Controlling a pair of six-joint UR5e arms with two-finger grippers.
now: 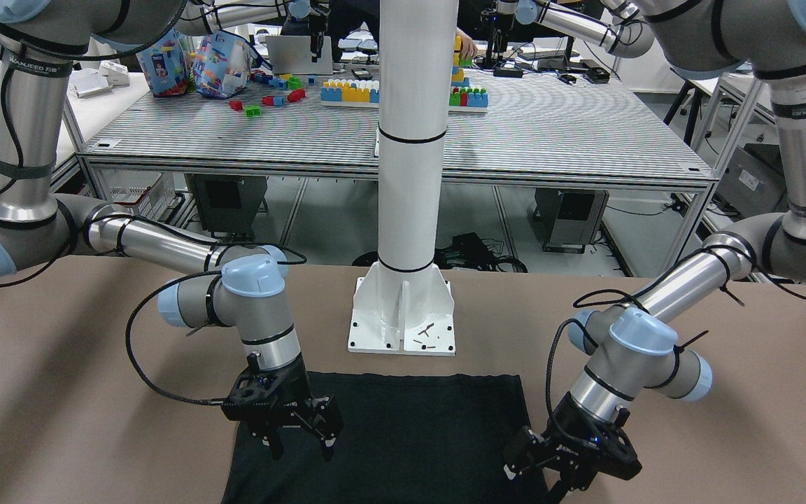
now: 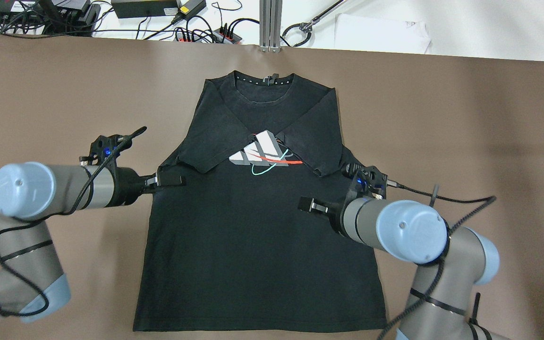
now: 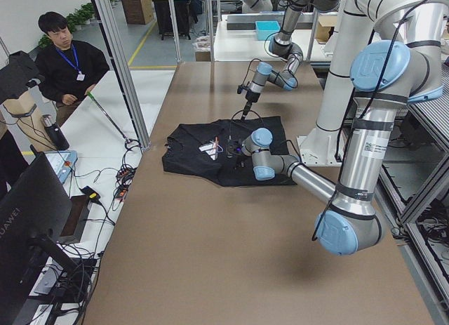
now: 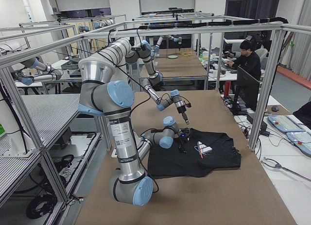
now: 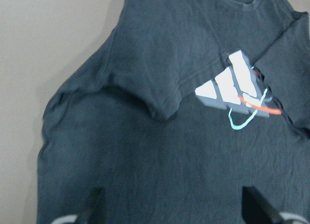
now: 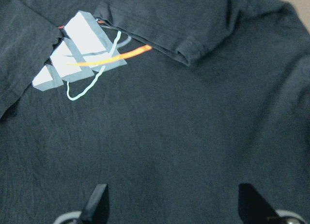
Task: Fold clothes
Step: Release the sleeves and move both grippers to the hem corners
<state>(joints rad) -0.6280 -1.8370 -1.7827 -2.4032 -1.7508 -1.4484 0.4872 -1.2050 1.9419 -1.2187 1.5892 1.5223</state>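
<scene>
From overhead, the black T-shirt lies flat in the middle of the desk, collar toward the far edge, with both sleeves folded in beside its chest logo. The left jaws hover at its left edge, the right jaws above its right side. In both wrist views we see the jaws released, holding nothing. We judge the sleeves done; the body fold next calls for pinching the edges.

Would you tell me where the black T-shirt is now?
Overhead view: the black T-shirt lies on the table, collar away from the robot, left gripper at its left edge, right gripper over its right half.
</scene>
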